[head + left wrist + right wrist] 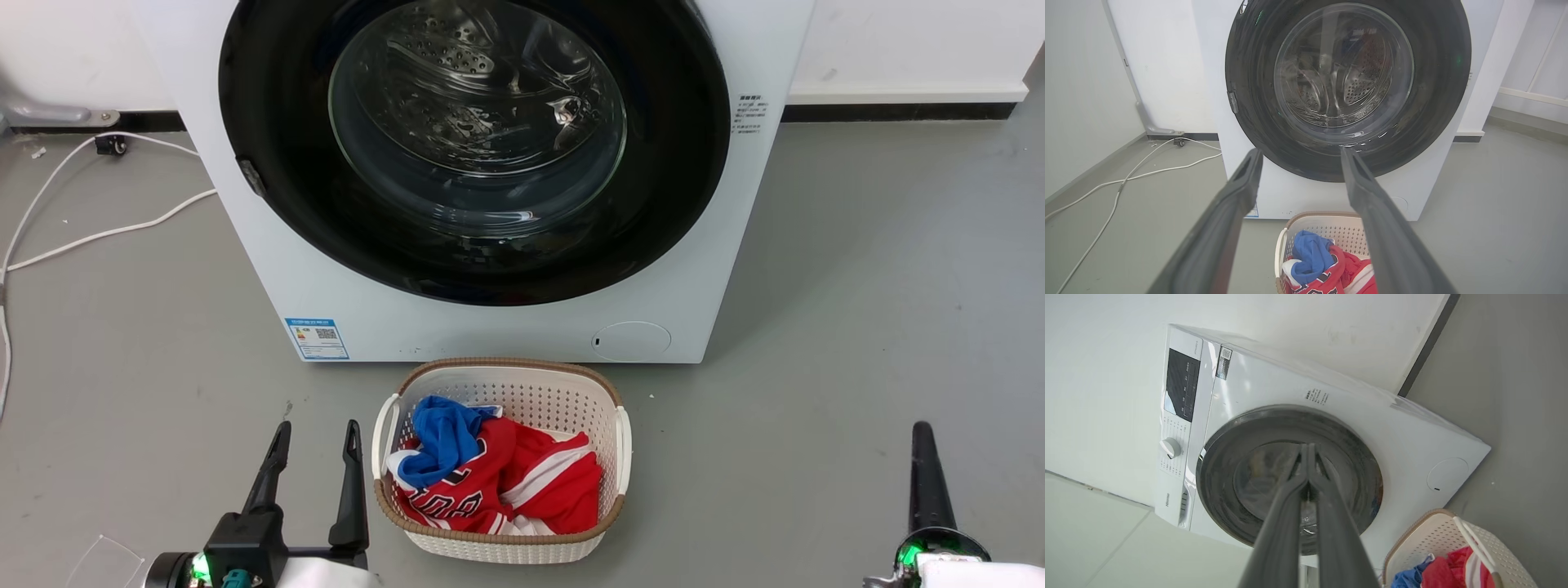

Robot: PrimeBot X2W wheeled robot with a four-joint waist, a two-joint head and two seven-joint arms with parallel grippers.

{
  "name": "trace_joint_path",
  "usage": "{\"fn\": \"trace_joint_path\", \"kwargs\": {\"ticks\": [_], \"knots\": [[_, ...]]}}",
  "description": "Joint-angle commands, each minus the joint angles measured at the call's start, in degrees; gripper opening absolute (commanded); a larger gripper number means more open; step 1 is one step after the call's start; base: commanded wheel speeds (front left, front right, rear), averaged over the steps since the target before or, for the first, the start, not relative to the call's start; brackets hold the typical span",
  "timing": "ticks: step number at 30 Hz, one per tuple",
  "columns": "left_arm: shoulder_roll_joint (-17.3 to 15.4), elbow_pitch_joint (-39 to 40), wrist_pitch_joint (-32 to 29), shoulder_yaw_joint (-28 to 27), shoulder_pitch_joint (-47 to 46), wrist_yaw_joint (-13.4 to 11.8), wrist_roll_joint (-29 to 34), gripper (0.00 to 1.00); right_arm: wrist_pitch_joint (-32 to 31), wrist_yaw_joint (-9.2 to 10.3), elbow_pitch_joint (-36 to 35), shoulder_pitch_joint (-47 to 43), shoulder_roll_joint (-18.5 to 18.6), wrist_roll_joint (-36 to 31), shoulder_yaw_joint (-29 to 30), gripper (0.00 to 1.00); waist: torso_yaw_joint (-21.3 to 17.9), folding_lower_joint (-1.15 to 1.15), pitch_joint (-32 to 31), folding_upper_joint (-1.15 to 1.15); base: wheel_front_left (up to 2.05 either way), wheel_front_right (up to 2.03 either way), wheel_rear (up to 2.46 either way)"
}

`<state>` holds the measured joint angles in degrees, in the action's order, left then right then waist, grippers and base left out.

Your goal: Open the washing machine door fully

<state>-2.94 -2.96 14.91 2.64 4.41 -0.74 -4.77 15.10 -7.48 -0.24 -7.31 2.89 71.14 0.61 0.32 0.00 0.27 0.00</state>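
Nearest, the left end effector (317,429) hangs with its fingers spread, holding nothing. The right end effector (922,437) is pinched together, also empty. Beyond the laundry basket (506,364), the washing machine door (478,139) sits flush against the white machine (490,331). It looks untouched, so reaching, unlatching and swinging it wide all remain.

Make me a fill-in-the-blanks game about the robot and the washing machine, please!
1. The washing machine door is ____, not open.
2. The left gripper is ____, with a gap between its fingers.
3. The right gripper is ____, its fingers touching.
4. The basket holds red and ____ clothes.

Missing words: closed; open; shut; blue.
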Motion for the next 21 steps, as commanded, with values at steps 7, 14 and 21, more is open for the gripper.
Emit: {"fn": "trace_joint_path", "kwargs": {"ticks": [7, 14, 21], "knots": [[0.09, -0.22, 0.45, -0.22, 0.32, -0.28, -0.33, 1.00, 0.10, -0.02, -1.56, 0.09, -0.04, 20.25, -4.39, 0.00, 0.18, 0.00, 0.03, 0.00, 0.00, 0.00, 0.00], [0.09, 0.07, 0.44, -0.30, 0.54, -0.34, -0.18, 1.00, -4.66, -0.02, -6.12, -1.57, 0.00, 28.93, -4.74, 0.00, 0.12, 0.00, 0.13, 0.00, 0.00, 0.00, 0.00], [0.09, 0.13, 0.44, -0.28, 0.63, -0.56, 0.10, 1.00, -11.68, -0.02, -9.09, -3.54, -0.02, 28.83, -1.70, 0.00, 0.05, 0.00, 0.18, 0.00, 0.00, 0.00, 0.00]]}}
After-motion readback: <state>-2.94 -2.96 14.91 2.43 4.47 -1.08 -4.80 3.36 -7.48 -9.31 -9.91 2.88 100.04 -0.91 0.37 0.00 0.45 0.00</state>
